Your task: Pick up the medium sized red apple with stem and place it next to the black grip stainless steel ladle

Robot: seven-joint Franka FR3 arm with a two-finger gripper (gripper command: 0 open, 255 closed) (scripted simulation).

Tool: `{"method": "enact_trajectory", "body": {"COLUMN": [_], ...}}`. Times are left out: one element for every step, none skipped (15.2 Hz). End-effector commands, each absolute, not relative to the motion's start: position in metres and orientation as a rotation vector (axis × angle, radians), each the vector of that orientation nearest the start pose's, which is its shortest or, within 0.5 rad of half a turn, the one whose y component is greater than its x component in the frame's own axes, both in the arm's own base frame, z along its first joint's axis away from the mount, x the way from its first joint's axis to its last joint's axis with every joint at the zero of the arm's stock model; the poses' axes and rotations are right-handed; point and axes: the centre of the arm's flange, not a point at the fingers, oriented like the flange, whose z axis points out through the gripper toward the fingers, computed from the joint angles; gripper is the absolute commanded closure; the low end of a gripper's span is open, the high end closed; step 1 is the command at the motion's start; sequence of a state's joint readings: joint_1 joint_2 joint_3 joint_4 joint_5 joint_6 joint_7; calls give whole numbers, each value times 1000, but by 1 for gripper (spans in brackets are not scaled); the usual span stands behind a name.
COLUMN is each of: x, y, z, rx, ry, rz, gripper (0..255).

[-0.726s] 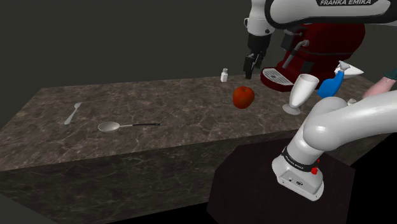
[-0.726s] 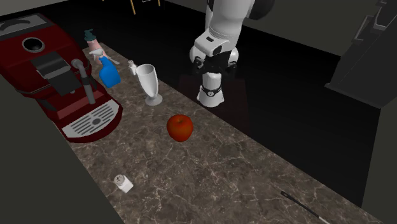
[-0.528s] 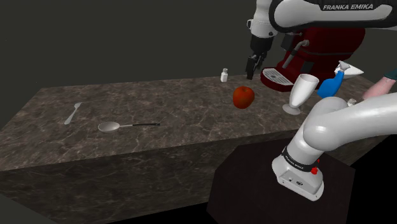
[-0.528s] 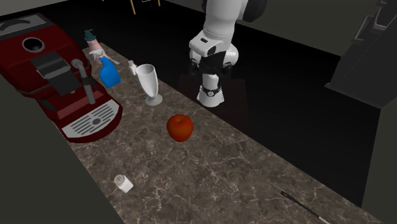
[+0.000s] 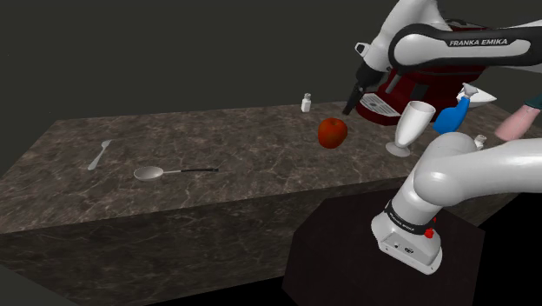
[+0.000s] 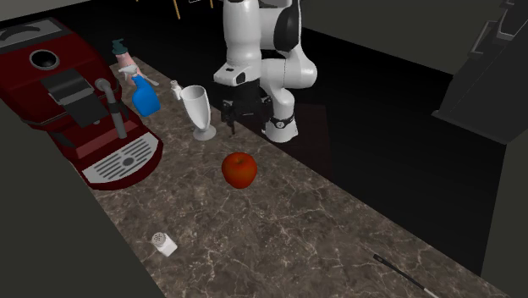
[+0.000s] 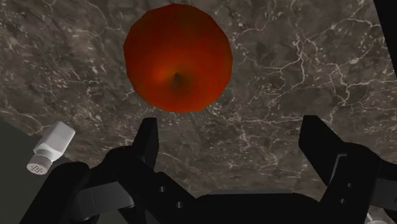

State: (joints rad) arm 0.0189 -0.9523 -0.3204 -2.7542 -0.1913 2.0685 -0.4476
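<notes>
Presently at: approach stage; judged from the layout, no part of the transfer is complete.
Gripper [image 7: 232,127]: released, with its fingers [image 7: 147,137] spread wide and nothing between them. It hangs above the countertop [image 5: 252,152], near the apple but not touching it.
Apple [image 7: 177,57]: red, resting on the dark marbled countertop with its stem hollow facing up. It lies ahead of the fingertips, not between them. It sits at the coffee machine [image 6: 68,93] end of the counter, near the glass [image 5: 410,126].
Ladle [image 5: 161,172]: lying flat on the countertop, well apart from the apple, toward the shoulder view's left. Its black handle points toward the apple.
Done so far: positioning only; the gripper is close to the apple.
Left to do: centre the fingers on the apple, descend, close, lift, carry it across the counter, and set it down just beside the ladle.
Caution: a round apple may roll if nudged by one finger. A small shaker [image 7: 49,147] lies near the gripper, and a spoon [image 5: 98,156] lies beyond the ladle.
</notes>
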Motion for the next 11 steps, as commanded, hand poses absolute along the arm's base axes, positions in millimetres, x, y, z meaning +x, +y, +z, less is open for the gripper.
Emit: {"method": "enact_trajectory", "body": {"x": [286,287,289,290,292,294,296,298,300,302,304], "y": [-127,-140,-152,-157,-156,-156,-155,-154,-153,-152,-152], "z": [459,448,438,433,429,424,419,414,409,405,400], "rx": [-3015,-2983,-2950,-2935,-2935,-2935,-2935,-2935,-2935,-2935,-2935], "ry": [-568,-601,-634,-648,-648,-648,-648,-648,-648,-648,-648], "rz": [-525,-576,-626,-647,-647,-647,-647,-647,-647,-647,-647], "gripper": [0,0,0,0,0,0,0,0,0,0,0]}}
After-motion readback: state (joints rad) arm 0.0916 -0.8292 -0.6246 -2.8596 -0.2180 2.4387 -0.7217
